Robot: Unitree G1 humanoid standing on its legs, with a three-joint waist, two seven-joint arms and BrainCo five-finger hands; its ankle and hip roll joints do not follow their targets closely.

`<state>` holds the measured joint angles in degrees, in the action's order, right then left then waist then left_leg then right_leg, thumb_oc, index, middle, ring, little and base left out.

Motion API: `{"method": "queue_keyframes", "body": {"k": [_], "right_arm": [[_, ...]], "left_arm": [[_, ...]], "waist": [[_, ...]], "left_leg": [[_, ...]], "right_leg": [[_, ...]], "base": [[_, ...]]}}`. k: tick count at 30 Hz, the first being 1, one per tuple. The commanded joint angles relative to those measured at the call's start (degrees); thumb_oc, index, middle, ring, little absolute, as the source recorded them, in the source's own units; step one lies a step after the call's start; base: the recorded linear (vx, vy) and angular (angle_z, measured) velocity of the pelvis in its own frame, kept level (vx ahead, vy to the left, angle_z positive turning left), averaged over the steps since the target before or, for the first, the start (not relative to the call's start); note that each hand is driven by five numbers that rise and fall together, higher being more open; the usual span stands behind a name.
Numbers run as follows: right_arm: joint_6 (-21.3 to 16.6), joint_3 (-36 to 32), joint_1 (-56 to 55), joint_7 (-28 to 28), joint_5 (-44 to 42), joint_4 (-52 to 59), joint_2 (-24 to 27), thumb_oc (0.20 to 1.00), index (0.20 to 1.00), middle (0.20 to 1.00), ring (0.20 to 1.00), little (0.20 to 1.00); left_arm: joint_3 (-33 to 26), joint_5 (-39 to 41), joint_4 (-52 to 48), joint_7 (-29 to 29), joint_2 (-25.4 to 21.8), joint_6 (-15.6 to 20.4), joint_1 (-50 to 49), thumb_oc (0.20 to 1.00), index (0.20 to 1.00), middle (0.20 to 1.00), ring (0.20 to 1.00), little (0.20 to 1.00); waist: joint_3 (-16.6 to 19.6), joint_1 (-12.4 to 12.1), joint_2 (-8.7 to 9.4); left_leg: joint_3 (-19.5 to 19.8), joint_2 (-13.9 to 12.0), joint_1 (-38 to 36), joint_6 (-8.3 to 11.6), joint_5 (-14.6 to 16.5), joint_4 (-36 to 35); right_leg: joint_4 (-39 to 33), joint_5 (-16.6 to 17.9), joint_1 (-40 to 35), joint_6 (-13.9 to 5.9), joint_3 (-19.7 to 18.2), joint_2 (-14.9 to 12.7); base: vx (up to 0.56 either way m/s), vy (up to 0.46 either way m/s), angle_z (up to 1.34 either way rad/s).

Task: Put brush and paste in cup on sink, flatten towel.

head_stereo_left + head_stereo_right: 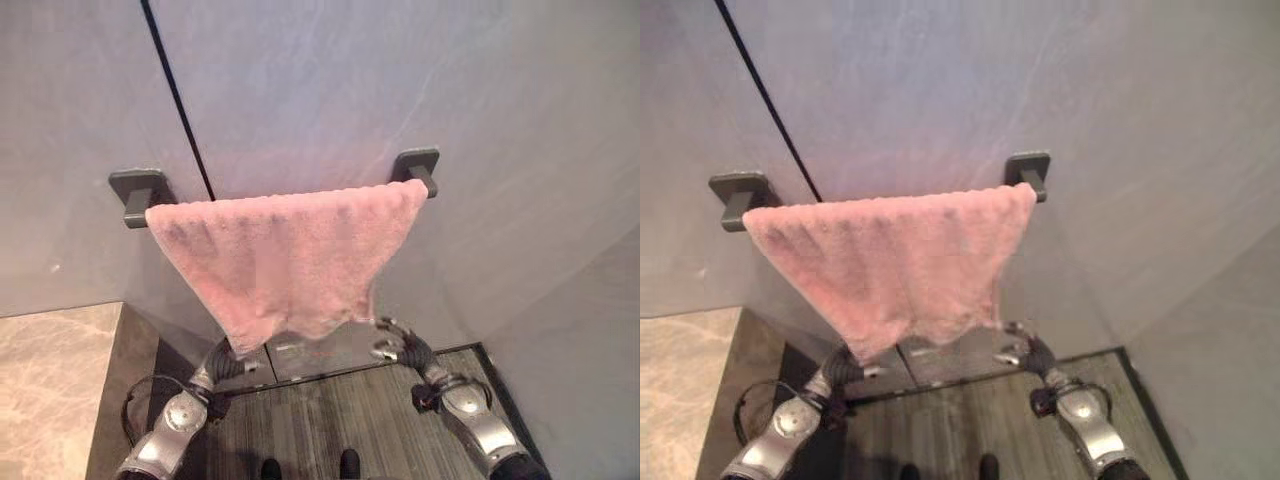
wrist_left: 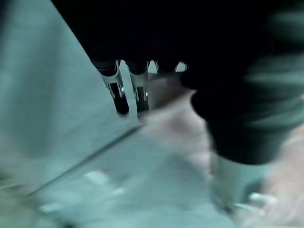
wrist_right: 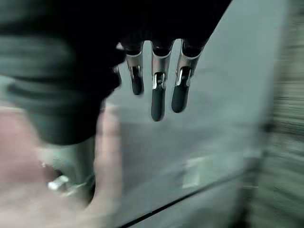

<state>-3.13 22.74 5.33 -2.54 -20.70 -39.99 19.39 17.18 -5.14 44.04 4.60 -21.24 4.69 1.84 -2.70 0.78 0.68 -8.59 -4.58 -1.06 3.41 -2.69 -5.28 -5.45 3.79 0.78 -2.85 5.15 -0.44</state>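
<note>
Eye views: pink towel (image 1: 285, 260) hangs bunched on wall bar (image 1: 140, 200), long axis left-right, lower edge just above both hands. Left hand (image 1: 225, 362) under left corner, right hand (image 1: 398, 345) under right.
L wrist: fingers (image 2: 118, 92) straight, empty.
R wrist: fingers (image 3: 158, 97) straight, empty.

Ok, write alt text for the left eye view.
A pink towel hangs bunched and uneven over a dark wall rail. Below its lower edge, the left hand and right hand reach up toward it.

Pink towel (image 1: 283, 258) (bunched, uneven) over dark wall rail (image 1: 137, 196)
</note>
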Motion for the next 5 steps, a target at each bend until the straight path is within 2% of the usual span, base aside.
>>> {"method": "queue_keyframes", "body": {"k": [1,3,5], "right_arm": [[-1.08,0.13,2.58,2.95,3.08,-4.8,-1.01,1.0,1.0,1.0,1.0,1.0],[-1.55,-1.21,2.23,2.69,0.47,-6.37,-1.25,1.0,1.0,1.0,1.0,1.0],[-2.28,-3.93,0.55,1.49,-7.34,-5.98,-2.19,1.0,1.0,1.0,1.0,1.0]], "left_arm": [[3.59,-2.4,6.6,2.99,-0.21,0.0,1.93,1.0,1.0,1.0,1.0,1.0],[2.8,0.32,6.81,2.66,0.36,1.04,1.46,1.0,1.0,1.0,1.0,1.0],[-1.5,9.65,10.87,2.24,2.67,1.77,0.57,1.0,1.0,1.0,1.0,1.0]], "waist": [[2.28,-0.14,2.72],[2.32,-0.25,2.53],[2.51,-0.3,2.34]], "left_leg": [[0.63,-3.72,2.2,2.59,-0.91,0.28],[0.71,-3.65,1.88,2.55,-0.82,0.28],[0.45,-3.55,1.36,2.49,-0.8,0.28]], "right_leg": [[0.45,1.62,-0.54,-6.4,0.52,-8.97],[0.45,1.58,-0.8,-6.38,0.61,-8.97],[0.45,1.51,-1.21,-6.42,0.73,-9.06]], "base": [[0.0,0.0,0.0],[0.0,0.0,0.0],[0.0,0.0,0.0]]}}
